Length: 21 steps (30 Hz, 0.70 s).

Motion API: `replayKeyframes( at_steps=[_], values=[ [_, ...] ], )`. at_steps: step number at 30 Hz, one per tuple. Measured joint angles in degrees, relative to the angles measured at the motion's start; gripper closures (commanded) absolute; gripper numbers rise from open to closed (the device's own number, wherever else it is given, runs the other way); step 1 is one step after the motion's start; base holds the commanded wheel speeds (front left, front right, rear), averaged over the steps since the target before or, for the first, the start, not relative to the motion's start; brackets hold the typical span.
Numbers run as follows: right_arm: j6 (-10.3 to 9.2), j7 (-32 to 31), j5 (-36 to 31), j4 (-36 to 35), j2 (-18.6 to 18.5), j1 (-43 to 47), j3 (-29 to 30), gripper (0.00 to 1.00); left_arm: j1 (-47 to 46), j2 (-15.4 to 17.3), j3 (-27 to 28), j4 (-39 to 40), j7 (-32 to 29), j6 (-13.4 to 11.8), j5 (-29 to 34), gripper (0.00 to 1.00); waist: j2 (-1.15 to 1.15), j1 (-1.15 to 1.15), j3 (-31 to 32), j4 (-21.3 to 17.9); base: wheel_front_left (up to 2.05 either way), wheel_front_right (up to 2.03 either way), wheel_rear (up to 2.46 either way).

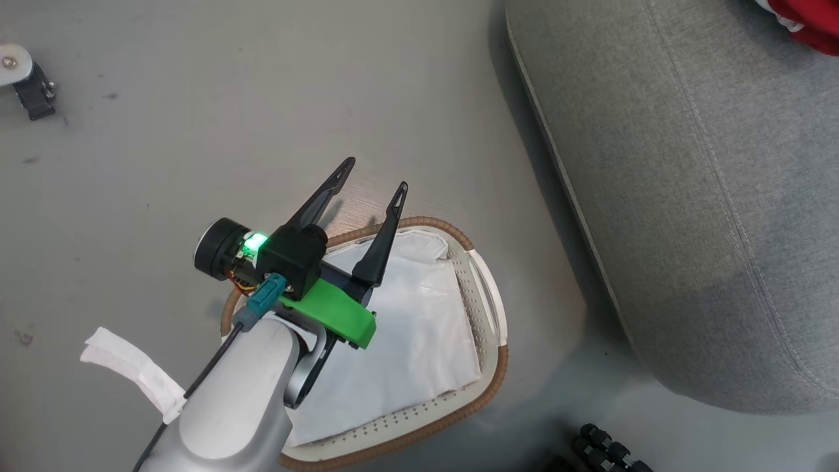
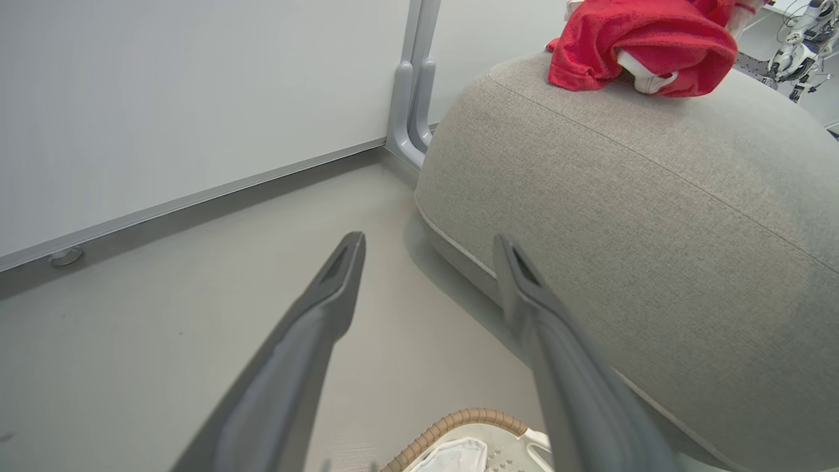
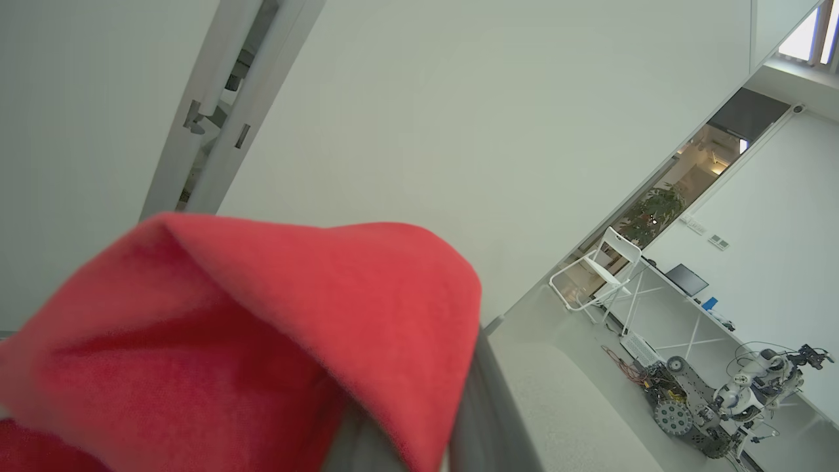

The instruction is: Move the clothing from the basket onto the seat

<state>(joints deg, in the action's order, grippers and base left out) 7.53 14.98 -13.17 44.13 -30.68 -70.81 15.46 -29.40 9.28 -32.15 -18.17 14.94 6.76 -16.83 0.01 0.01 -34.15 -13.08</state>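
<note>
The left gripper [image 1: 376, 174], its two dark fingers spread wide and holding nothing, hangs over the left side of the oval white perforated plastic basket [image 1: 482, 295] with a brown woven rim. The arm hides part of the basket and of its rumpled white cloth liner [image 1: 406, 328]. To the right, the large grey woven-fabric seat [image 1: 688, 196] carries the bright red, white-trimmed clothing [image 1: 806, 26], cut off at the corner. The right gripper [image 3: 452, 446] is clamped on red fabric, its fingertips hidden.
</note>
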Motion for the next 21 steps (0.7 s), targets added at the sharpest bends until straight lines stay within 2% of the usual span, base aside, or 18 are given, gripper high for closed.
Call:
replayKeyframes(
  at_steps=[6, 10, 11, 12, 13, 14, 15, 21],
  values=[
    [0.00, 0.02, -1.07, 0.69, 4.90, 6.25, 1.25, 1.00, -0.01, 0.85, -0.11, 0.31, -0.24, -0.34, 0.00, 0.00, 0.00, 0.00, -2.00, 0.39, 0.00, 0.00, 0.00],
    [0.00, 0.02, -1.42, 0.59, 6.87, 9.62, 2.00, 1.00, -0.01, 0.91, -0.34, 0.36, -0.47, -0.63, -0.03, 0.00, 0.00, 0.00, -1.57, -0.04, 0.00, 0.00, 0.00],
    [0.00, 0.03, -1.53, 0.32, 7.32, 10.24, 2.14, 0.97, -0.01, 0.96, -0.36, 0.33, -0.51, -0.69, -0.10, 0.00, 0.00, 0.00, -1.45, -0.15, 0.00, 0.00, 0.00],
    [0.00, 0.04, -1.70, 0.14, 7.84, 10.98, 2.20, 0.83, 0.00, 0.97, -0.43, 0.25, -0.52, -0.69, -0.13, 0.00, 0.00, 0.00, -1.27, -0.27, 0.00, 0.00, 0.00],
    [0.00, 0.10, -2.07, -0.18, 8.40, 11.84, 2.27, 0.63, 0.02, 0.98, -0.52, 0.12, -0.52, -0.70, -0.21, 0.00, 0.00, 0.00, -1.04, -0.37, 0.00, 0.00, 0.00],
    [0.00, 0.10, -2.15, -0.36, 8.81, 12.60, 2.22, 0.48, 0.05, 0.98, -0.63, -0.07, -0.54, -0.70, -0.25, 0.00, 0.00, 0.00, -0.84, -0.45, 0.00, 0.00, 0.00],
    [0.00, 0.10, -2.70, -0.69, 9.20, 13.60, 1.96, 0.00, 0.12, 0.98, -0.71, -0.27, -0.56, -0.70, -0.26, 0.00, 0.00, -0.01, -0.55, -0.54, 0.00, 0.00, 0.00],
    [0.00, 0.11, -3.56, -3.26, 11.23, 19.86, -0.66, 0.00, 1.18, 0.88, -0.67, -0.93, -0.37, -0.81, -1.09, 0.00, 0.00, 0.00, 1.76, -0.96, 0.00, 0.00, 0.00]
  ],
)
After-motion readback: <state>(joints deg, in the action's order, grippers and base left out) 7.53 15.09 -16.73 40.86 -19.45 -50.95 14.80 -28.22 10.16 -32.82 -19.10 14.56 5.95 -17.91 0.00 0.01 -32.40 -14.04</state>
